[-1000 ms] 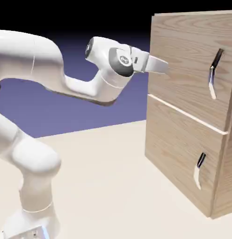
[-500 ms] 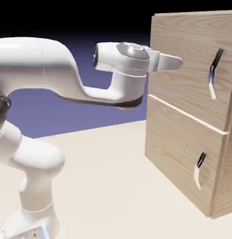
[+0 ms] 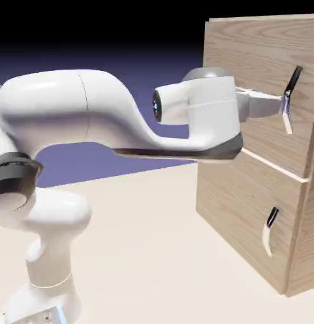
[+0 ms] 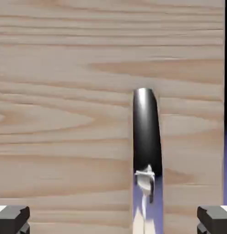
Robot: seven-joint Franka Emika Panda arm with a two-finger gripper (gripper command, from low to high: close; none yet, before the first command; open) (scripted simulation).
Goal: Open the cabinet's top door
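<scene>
**Two fingers spread wide at the top handle**

I see the gripper (image 3: 281, 105) level, its jaws apart and empty, tips right at the handle (image 3: 289, 101) on the top door (image 3: 254, 63) of the cabinet (image 3: 248, 209). From the hand camera, the handle (image 4: 146, 137) runs between the two fingertips (image 4: 12, 218), nearer the one on that view's right. The door sits shut, flush with the panel below.
</scene>
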